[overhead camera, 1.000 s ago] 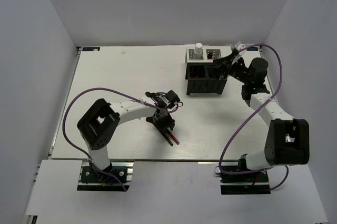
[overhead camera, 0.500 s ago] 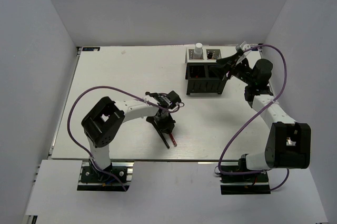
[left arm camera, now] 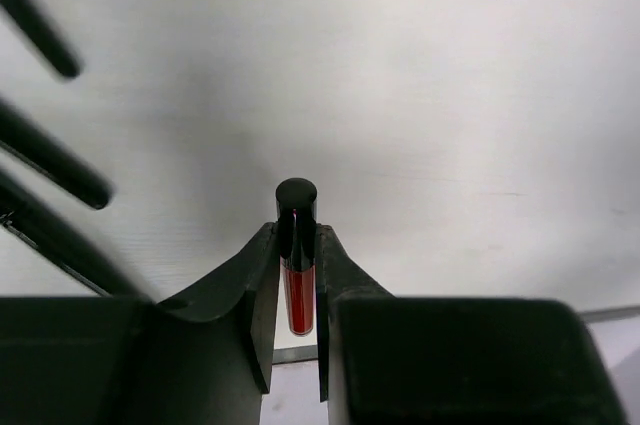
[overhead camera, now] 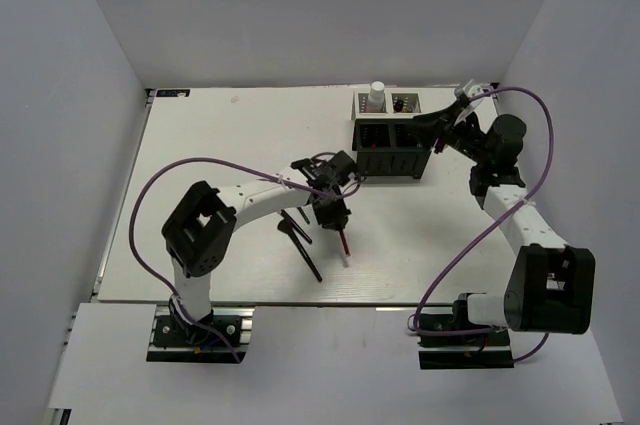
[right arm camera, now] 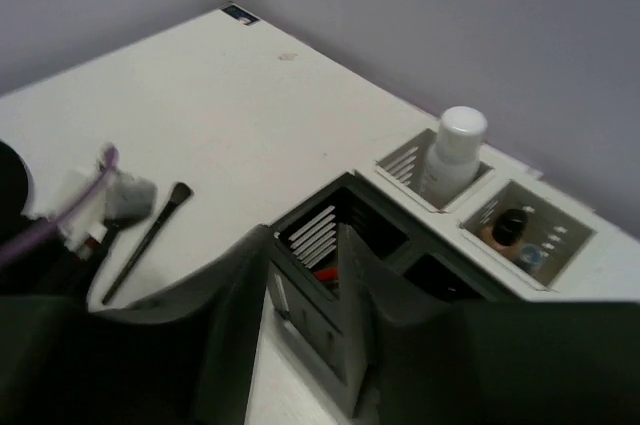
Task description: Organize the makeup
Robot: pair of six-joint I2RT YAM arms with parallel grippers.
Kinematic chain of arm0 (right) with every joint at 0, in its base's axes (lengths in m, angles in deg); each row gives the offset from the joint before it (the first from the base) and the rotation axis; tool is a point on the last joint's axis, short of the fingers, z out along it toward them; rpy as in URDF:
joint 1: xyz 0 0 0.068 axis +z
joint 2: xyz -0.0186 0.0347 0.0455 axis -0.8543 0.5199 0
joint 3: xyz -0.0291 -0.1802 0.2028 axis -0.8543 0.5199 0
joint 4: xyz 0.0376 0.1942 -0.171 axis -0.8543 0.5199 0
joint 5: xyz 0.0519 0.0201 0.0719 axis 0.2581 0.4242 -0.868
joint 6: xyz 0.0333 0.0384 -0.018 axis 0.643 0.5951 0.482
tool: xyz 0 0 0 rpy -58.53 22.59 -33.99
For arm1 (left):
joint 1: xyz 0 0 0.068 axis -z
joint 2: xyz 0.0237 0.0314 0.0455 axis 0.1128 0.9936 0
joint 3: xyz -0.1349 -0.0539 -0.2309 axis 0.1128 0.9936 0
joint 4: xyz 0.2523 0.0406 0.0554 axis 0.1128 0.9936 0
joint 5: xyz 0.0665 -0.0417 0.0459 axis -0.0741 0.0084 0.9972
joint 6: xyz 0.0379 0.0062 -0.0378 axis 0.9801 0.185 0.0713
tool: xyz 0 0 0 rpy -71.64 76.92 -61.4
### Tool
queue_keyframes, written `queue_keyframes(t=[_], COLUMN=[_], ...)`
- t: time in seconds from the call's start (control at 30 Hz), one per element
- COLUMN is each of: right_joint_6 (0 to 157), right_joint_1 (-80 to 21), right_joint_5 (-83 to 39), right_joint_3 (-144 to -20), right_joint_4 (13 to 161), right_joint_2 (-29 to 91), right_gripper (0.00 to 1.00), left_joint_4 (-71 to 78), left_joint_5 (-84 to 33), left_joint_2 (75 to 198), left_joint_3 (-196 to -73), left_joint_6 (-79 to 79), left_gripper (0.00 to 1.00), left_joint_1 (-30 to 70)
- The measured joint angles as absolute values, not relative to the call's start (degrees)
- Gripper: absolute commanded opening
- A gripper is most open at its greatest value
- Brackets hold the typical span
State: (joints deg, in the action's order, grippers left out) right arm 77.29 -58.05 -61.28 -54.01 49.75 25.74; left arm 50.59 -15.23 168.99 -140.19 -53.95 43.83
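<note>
While the left gripper (left arm camera: 297, 241) pinches a red pencil (left arm camera: 297, 197), the right gripper (right arm camera: 303, 235) looks nearly closed above the organizer (right arm camera: 312, 333), far-right corner.

My left fingers (left arm camera: 250, 285) are black, and the pencil (left arm camera: 298, 290) in them is glossy dark red with a black cap. The bench (overhead camera: 220, 165) is white. At lower centre the brushes (overhead camera: 303, 254) are black. At upper right the organizer (overhead camera: 390, 153) is black and slotted, and the bottle (overhead camera: 376, 97) is white-capped.
</note>
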Motion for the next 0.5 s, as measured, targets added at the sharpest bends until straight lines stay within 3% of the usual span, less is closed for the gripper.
queue_keyframes(t=[0.03, 0.1, 0.33, 0.5], right_joint_6=[77.29, 76.88, 74.91, 73.88], right_joint_1=[-58.60, -59.65, -61.36, -61.64], right_joint_5=[-61.28, -61.19, -59.05, -58.57], right_joint_3=[-54.01, -53.99, -52.20, -50.36], right_joint_4=[50.23, 51.56, 57.55, 60.72], right_joint_2=[25.20, 24.08, 20.58, 19.47], right_gripper=[0.21, 0.00, 0.00, 0.00], left_joint_4=[50.79, 50.29, 33.94, 16.19], left_joint_5=[-14.14, -10.86, 2.37, 6.91], left_joint_2=[168.72, 167.50, 157.40, 160.05], left_joint_3=[-142.29, -145.66, -146.92, -151.21], left_joint_6=[-52.72, -50.43, -34.41, -18.23], left_gripper=[0.00, 0.00, 0.00, 0.00], left_joint_1=[43.92, 43.98, 43.48, 43.04])
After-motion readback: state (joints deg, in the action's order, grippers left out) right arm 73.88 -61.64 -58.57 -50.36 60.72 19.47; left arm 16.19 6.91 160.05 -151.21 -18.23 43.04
